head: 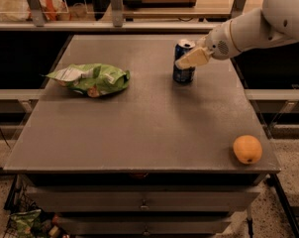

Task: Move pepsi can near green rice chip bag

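Note:
The pepsi can (182,73) is a dark blue can with a silver top, upright on the far right part of the grey table (149,128). My gripper (190,59) comes in from the right on a white arm and sits at the can's upper half, its cream tip across the front of the can. The green rice chip bag (92,78) lies flat and crumpled on the far left part of the table, well apart from the can.
An orange fruit (247,149) sits near the table's front right corner. Metal rails and shelving (115,14) run behind the far edge. Drawers are under the table, with clutter on the floor at lower left (28,222).

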You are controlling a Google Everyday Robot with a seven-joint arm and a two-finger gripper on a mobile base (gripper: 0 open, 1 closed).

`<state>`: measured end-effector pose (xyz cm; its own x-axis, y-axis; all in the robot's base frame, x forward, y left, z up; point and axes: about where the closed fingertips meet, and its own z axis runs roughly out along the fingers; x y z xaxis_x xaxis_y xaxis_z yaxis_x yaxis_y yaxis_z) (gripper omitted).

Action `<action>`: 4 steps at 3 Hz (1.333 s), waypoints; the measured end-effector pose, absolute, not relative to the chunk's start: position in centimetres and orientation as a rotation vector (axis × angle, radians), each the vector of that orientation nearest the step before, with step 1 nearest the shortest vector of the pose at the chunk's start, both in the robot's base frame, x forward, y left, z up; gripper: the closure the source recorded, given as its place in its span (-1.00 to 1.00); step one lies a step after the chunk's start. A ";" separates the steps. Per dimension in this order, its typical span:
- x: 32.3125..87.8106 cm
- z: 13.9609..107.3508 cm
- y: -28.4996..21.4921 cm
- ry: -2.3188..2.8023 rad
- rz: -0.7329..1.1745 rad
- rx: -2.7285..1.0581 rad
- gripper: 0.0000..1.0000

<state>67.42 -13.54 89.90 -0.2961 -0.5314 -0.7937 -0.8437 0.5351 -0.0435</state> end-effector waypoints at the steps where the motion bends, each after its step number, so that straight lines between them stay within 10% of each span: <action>1: 67.1 92.3 -12.4 1.947 0.547 -1.100 0.72; 4: 66.8 96.0 -2.1 1.842 0.586 -1.178 1.00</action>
<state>66.81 -2.08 95.98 -0.1954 -0.4945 -0.8469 -0.8930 0.4467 -0.0548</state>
